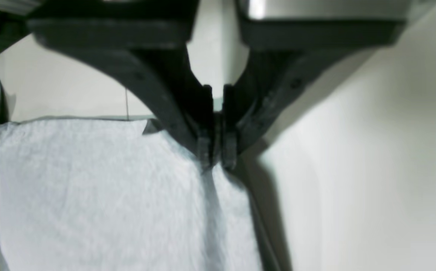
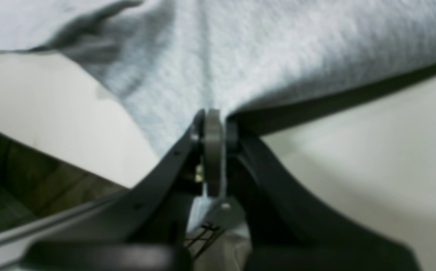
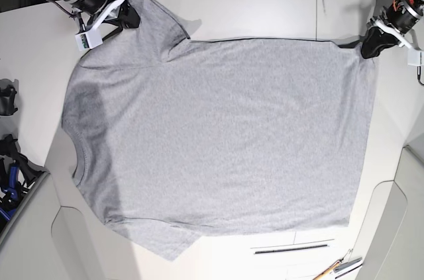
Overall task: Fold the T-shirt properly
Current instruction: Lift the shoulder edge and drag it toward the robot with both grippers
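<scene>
We count one T-shirt (image 3: 218,134) on one bench (image 3: 278,12), and two end effectors: the left (image 3: 366,49) and the right (image 3: 132,16). Near the bench's lower edge we count two tools (image 3: 338,267).

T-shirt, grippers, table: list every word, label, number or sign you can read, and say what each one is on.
None can be read.
T-shirt: plain grey side up, no lettering in any view.
White tag by the right gripper: in the base view it carries small marks, too small to read.
Left gripper: no markings show.
Table: no text.
</scene>
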You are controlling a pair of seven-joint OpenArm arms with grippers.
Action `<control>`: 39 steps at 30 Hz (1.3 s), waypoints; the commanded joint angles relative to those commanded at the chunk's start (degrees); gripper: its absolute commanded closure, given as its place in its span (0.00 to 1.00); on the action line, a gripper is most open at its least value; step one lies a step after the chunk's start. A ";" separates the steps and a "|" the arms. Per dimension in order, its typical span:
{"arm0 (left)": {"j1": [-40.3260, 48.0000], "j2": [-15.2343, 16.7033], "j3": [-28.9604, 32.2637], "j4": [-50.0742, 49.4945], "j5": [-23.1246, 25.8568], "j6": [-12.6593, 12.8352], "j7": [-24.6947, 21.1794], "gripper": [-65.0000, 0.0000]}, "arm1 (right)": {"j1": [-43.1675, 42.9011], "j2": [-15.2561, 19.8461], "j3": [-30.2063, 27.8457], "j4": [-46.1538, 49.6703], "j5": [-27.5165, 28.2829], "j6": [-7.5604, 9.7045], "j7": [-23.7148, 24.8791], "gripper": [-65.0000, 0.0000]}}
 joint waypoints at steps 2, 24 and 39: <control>1.01 0.00 -2.84 1.81 0.00 0.00 0.02 1.00 | -1.44 0.00 3.52 2.23 3.30 2.23 0.00 1.00; -22.25 -0.02 6.64 -5.14 22.23 7.86 -8.92 1.00 | 26.03 0.17 10.64 -11.43 1.57 5.57 0.07 1.00; -31.45 0.00 10.54 -14.10 25.14 10.85 -9.18 0.63 | 37.90 0.20 8.59 -21.00 -3.63 5.51 0.00 0.46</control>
